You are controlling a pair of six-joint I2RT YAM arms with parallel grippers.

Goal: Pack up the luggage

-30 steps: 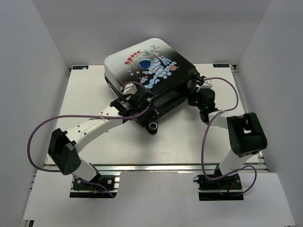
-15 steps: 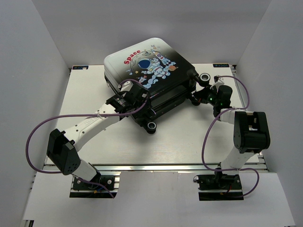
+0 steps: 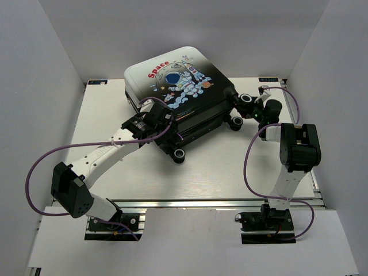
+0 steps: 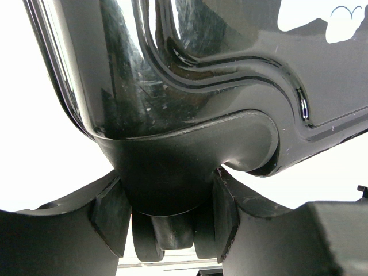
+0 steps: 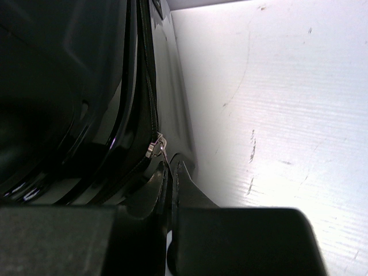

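Right gripper (image 5: 170, 168) is pinched shut on the zipper pull (image 5: 156, 144) and has run from the front side round to the right corner. Left gripper (image 4: 167, 215) clamps a wheel mount (image 4: 167, 172). The luggage (image 3: 178, 86) lies lid-up mid-table (image 3: 224, 167). I judge zipping is underway.

Lab test cell: plain white walls (image 3: 52, 63), white tabletop (image 3: 218, 169), aluminium base rail (image 3: 190, 203).
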